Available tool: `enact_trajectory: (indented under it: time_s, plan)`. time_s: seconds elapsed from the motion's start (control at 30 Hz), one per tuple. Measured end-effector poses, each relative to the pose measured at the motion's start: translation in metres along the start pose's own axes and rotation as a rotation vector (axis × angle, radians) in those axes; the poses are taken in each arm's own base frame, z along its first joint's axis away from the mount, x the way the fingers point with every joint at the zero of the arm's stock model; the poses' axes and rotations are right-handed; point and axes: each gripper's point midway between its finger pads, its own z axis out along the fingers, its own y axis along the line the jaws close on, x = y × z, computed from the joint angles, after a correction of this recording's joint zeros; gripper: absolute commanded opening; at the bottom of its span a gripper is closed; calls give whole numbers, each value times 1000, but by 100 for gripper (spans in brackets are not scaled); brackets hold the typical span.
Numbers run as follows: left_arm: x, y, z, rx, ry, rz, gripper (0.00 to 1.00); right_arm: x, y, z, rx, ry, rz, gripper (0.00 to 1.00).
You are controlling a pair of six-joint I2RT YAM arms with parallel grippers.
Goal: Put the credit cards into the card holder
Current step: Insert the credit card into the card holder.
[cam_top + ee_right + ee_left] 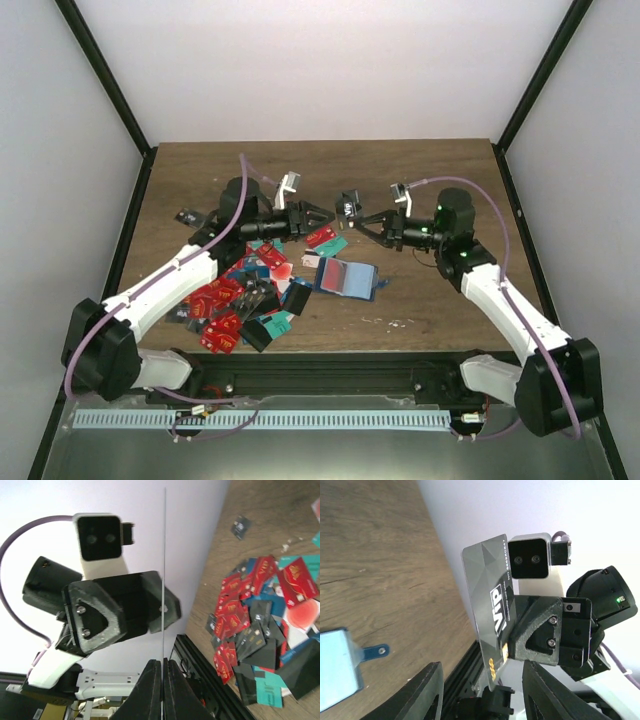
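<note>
We count one card holder (345, 278), with credit cards (240, 300) heaped left of it, too overlapped to count. Beyond it our right hand (362, 220) pinches one black card (347, 208); the left hand (322, 213) stands partly open, gripping nothing.

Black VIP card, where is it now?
Top view: the black VIP card is mid-air above the table's middle, pinched in the right hand, just right of the open left hand.

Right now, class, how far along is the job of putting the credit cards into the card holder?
Done: little visible; the card holder lies open on the table, and I cannot tell whether it holds a card. In hand: the right pincer grips one black VIP card in mid-air; the left pincer stands open, not gripping it. Left: the pile of cards on the table.
</note>
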Motion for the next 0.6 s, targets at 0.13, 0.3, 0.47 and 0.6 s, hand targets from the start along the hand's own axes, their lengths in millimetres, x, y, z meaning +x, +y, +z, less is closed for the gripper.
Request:
enact_trajectory:
  time_s: [0.13, 0.3, 0.47, 0.6]
  plan:
    - [-6, -17, 6, 55, -2, 22, 40, -1, 21, -4, -56, -10, -40, 1]
    - [-13, -34, 4, 107, -22, 55, 35, -3, 38, -8, -102, -18, -61, 1]
    - [-14, -40, 3, 130, -23, 56, 31, -2, 44, -9, -126, -21, -63, 1]
    - [-14, -46, 3, 152, -21, 63, 24, -2, 46, -9, -141, -20, -65, 1]
